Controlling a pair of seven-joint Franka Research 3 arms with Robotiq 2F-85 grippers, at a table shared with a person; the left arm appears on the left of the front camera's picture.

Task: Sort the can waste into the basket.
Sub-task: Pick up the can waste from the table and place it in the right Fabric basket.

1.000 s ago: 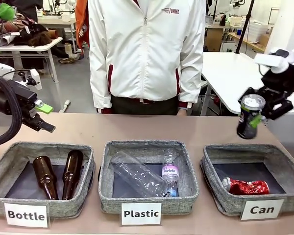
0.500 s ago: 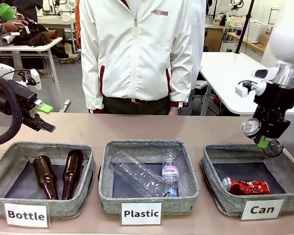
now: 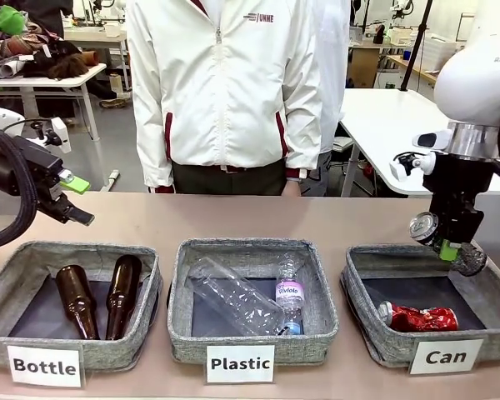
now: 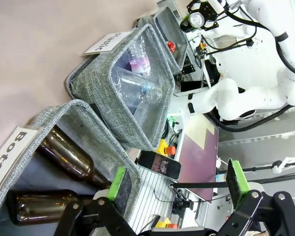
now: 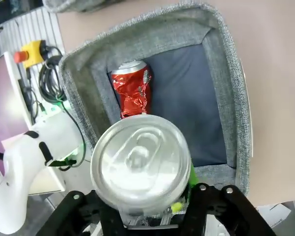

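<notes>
Now we find the right pincer point(image 3: 452, 248) lowered over the far edge of the basket point(image 3: 482, 343) marked "Can", where a second ago it held the black-and-blue can point(image 3: 440, 242) high above the bench point(image 3: 233, 217). The can lies tilted on its side, silver top point(image 5: 140, 161) toward the wrist camera. It sits between the fingers, but we cannot tell whether the jaws grasp it firmly or have begun to let go. We judge the release to be the step in hand; once it drops, both cans are sorted. The red dented can point(image 3: 418, 317) already lies on the dark lining at the near side of that basket.

The left pincer point(image 3: 73, 200) hangs released and unmoved above the "Bottle" basket point(image 3: 4, 287).

Three grey fabric baskets stand in a row on the tan bench. A person in a white jacket point(image 3: 225, 92) stands at its far side. Beyond are white tables point(image 3: 383, 125) and a workshop floor.
</notes>
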